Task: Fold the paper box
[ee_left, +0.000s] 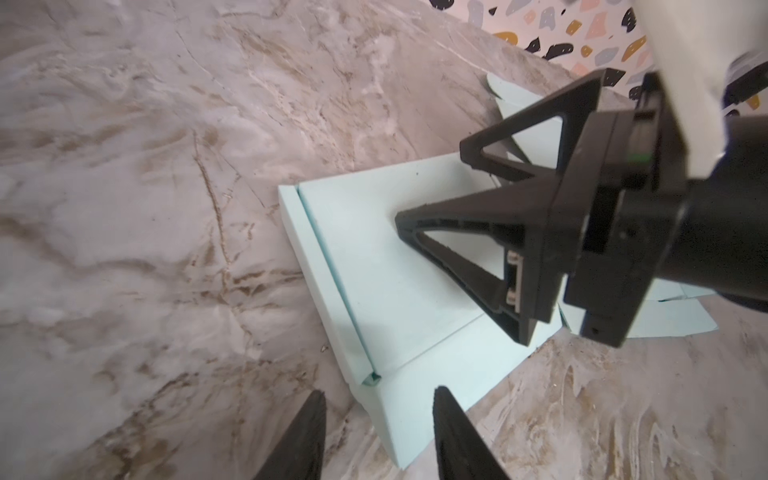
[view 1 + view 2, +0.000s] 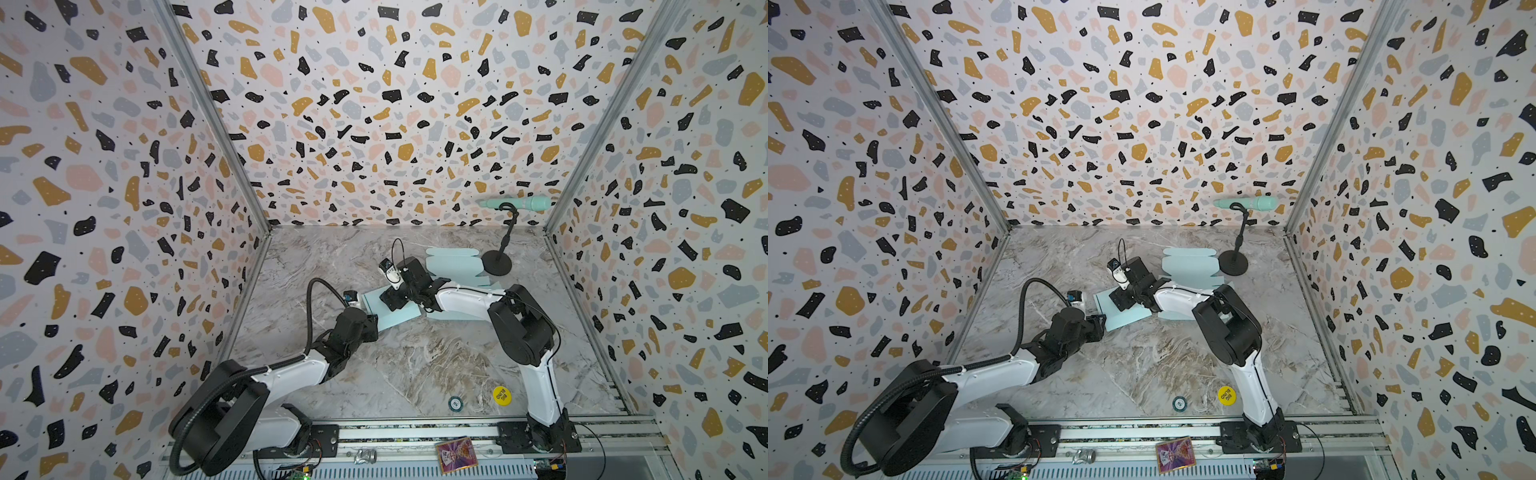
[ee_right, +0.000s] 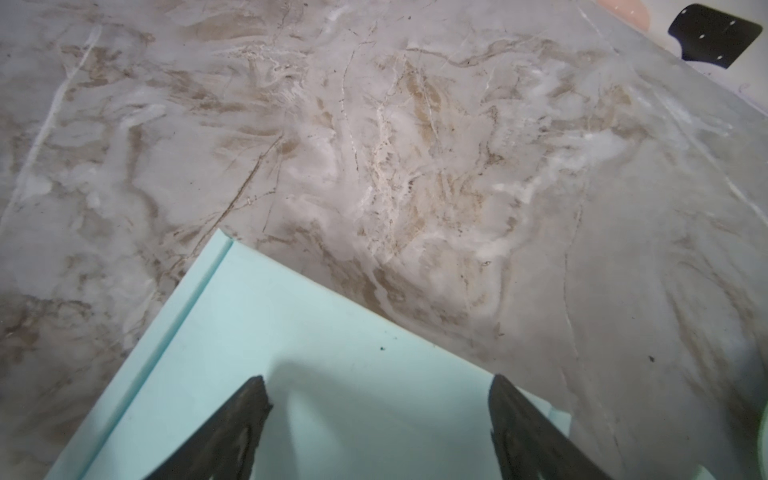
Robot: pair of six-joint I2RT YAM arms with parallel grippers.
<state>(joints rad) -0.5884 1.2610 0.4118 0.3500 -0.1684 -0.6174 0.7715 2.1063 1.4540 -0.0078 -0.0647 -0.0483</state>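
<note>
Top views, paper box: in both top views the paper box [image 2: 401, 318] [image 2: 1127, 318] is lying flat on the marble table [image 2: 415, 365], with its long axis running from near left to far right and its scalloped flaps pointing far right.
Top views, right gripper: the right gripper [image 2: 392, 300] is reaching over the box's left end.
Top views, left gripper: the left gripper [image 2: 376, 322] is sitting at the box's near-left edge.
Left wrist view, left gripper: the left gripper [image 1: 379, 409] is standing with its jaws apart. The box's [image 1: 374, 266] corner is lying between them, unpinched.
Left wrist view, right gripper: the right gripper [image 1: 432, 185] is spreading wide, and its fingertips [image 1: 405, 218] appear to be resting on the top panel, gripping nothing.
Left wrist view, box look: pale mint card is showing a narrow doubled strip along one edge, creased.
Right wrist view, right gripper: the right gripper [image 3: 378, 382] is spreading its jaws wide over the panel, casting a shadow there.
Right wrist view, box: the box [image 3: 291, 332] is lying flat, with its corner pointing out across bare marble and a tiny dark speck marking it.
</note>
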